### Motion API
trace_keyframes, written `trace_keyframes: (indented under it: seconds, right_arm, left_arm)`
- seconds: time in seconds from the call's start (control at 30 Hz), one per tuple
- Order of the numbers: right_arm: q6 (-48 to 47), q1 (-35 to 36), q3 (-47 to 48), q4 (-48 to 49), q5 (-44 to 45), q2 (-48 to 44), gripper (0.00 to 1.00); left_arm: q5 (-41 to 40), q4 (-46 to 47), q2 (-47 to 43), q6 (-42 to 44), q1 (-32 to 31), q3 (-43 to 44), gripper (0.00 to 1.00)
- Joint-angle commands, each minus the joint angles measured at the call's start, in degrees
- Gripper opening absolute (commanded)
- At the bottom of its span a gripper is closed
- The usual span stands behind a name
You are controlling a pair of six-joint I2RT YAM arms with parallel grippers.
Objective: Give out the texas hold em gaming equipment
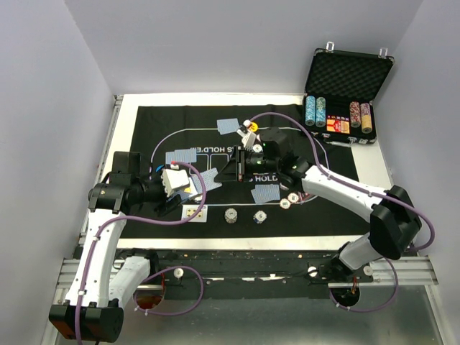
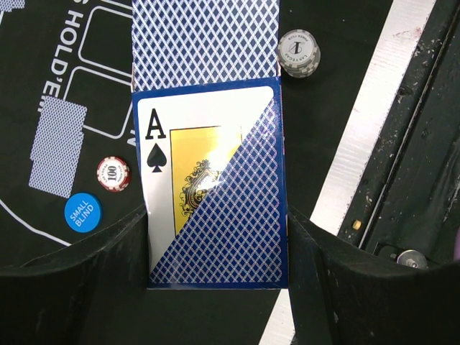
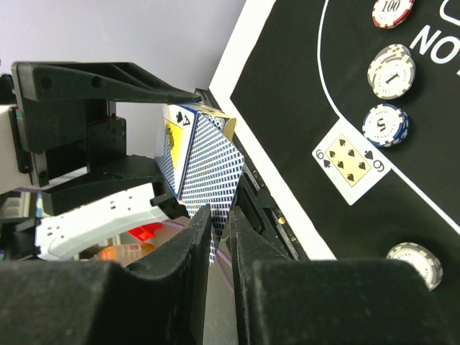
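Cards (image 2: 205,43) poke out of the deck box (image 2: 208,187) gripped tight by the left pincer (image 2: 215,237), so the narrow right pincer (image 3: 221,230) can nip the top card (image 3: 208,172) between its tips.

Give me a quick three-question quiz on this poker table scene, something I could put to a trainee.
1. True or false: the left gripper is holding the deck box.
2. Which suit is the face-up card lying on the black felt mat? A) hearts B) spades C) diamonds
3. Fill in: the blue button disc reads "SMALL ____".
Key: 1 true; 2 B; 3 BLIND.
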Motion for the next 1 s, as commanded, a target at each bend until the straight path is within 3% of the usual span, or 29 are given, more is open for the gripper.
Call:
trace_keyframes:
  seconds: [0.0,0.17,0.77,0.97]
  right_arm:
    - [0.1,-0.8,-1.4,-1.5,0.3,-2.0,0.19]
    - [1.4,-1.4,-2.2,-0.5,-0.5,-2.0,0.01]
    - [8.1,-10.1,-7.4,5.4,-7.3,-5.5,0.01]
    - [5.1,-10.9,-5.5,4.1,-6.8,-4.5,0.01]
  left_arm:
    - [2.0,1.4,-0.9,0.6,-0.2,-0.1,0.48]
    - [1.9,1.4,-0.9,0.6,-0.2,-0.2,0.48]
    - [1.6,1.5,-0.7,0.7,-0.2,-0.3,0.48]
    - [1.6,1.4,-0.8,0.6,-0.2,-0.3,0.48]
